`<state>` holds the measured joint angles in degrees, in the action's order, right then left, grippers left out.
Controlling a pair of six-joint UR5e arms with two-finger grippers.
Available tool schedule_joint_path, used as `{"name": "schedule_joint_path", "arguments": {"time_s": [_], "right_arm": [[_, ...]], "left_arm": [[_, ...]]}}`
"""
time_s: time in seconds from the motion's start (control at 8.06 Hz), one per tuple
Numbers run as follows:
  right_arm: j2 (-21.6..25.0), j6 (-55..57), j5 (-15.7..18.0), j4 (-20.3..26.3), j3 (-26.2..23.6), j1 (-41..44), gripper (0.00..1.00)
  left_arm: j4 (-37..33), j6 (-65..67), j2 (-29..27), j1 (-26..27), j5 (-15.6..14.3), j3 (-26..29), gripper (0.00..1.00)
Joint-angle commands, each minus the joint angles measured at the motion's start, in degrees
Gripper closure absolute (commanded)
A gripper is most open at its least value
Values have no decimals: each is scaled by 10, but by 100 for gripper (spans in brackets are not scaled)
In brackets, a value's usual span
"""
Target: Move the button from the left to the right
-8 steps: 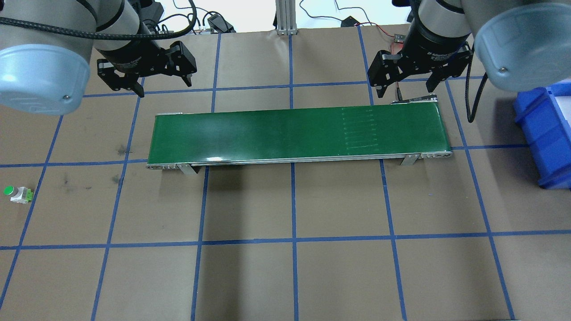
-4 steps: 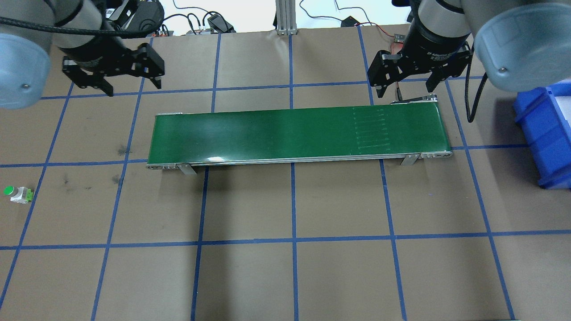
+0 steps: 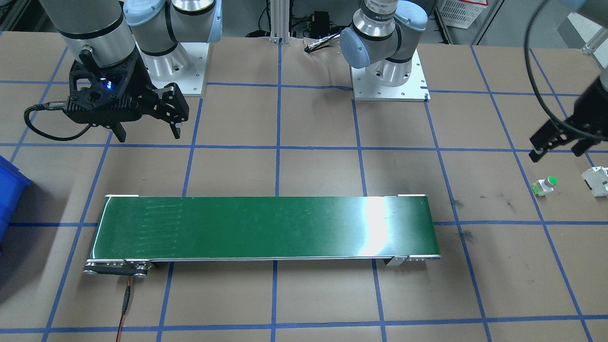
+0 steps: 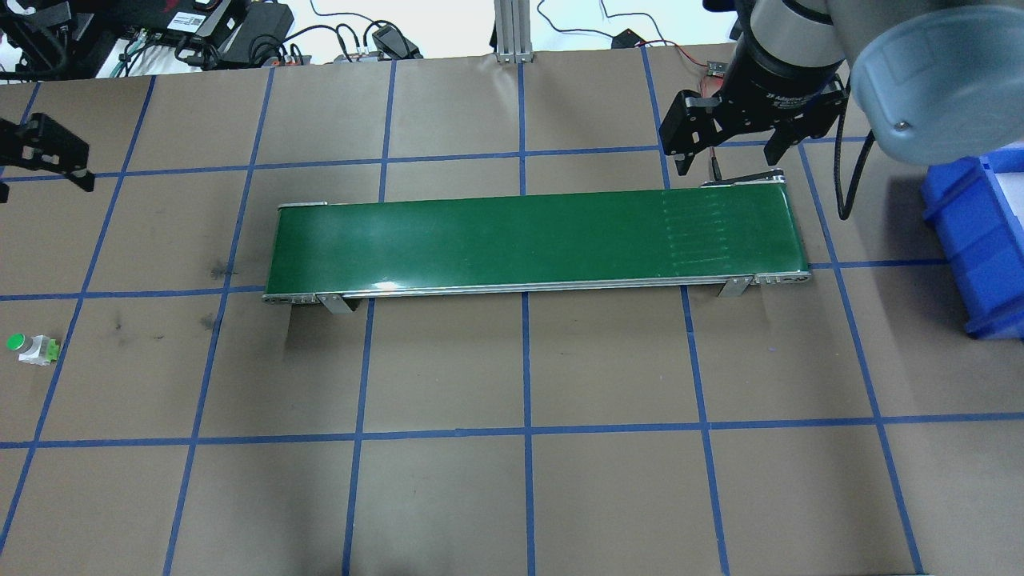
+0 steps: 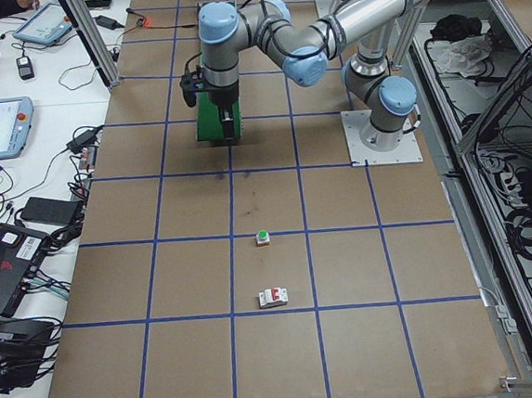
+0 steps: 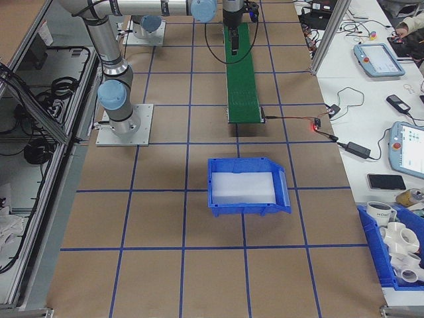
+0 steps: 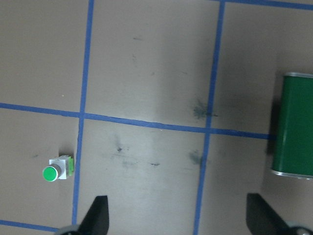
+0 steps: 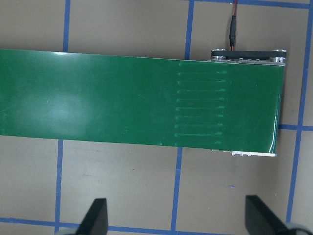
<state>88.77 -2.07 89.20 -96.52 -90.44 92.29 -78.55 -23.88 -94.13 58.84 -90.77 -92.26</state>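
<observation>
The button lies on its side on the brown paper-covered table, near the table's end on the robot's left, its round green cap pointing away from the conveyor and its yellow-green base toward it. Nothing touches it. In the front-facing view it sits close to a blue tape line, with a white breaker-like part near it, farther toward the table's end.

The left gripper hangs above the table near the button, on the conveyor's side of it and apart from it; its jaws are spread wide and hold nothing. Its wrist camera looks down on the button to one side of both fingertips.

The right gripper hangs over the robot-side edge of the green conveyor belt at its right end, jaws wide apart and empty.

A blue bin stands on the table beyond the belt's right end.
</observation>
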Motion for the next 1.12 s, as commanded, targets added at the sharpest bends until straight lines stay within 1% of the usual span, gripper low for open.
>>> {"name": "schedule_joint_path", "arguments": {"time_s": [0.0,0.12,0.25,0.37,0.5,0.74,0.87,0.99], "right_arm": [[0,-2,0,0,0,0,0],[0,-2,0,-2,0,0,0],[0,-2,0,-1,0,0,0],[1,-2,0,-1,0,0,0],[0,-2,0,4,0,-1,0],[0,-1,0,6,0,-1,0],[0,-2,0,6,-1,-1,0],[0,0,-1,7,-2,-1,0]], "left_arm": [[108,-116,-102,-86,-15,2,0],[138,-123,-135,-114,-34,-2,0],[190,-128,-178,-120,-43,-4,0],[202,-138,-207,-128,-41,-4,0],[201,-149,-218,-145,-39,-12,0],[204,-162,-219,-160,-41,-65,0],[205,-170,-219,-167,-39,-83,0],[221,-183,-226,-173,-40,-88,0]]}}
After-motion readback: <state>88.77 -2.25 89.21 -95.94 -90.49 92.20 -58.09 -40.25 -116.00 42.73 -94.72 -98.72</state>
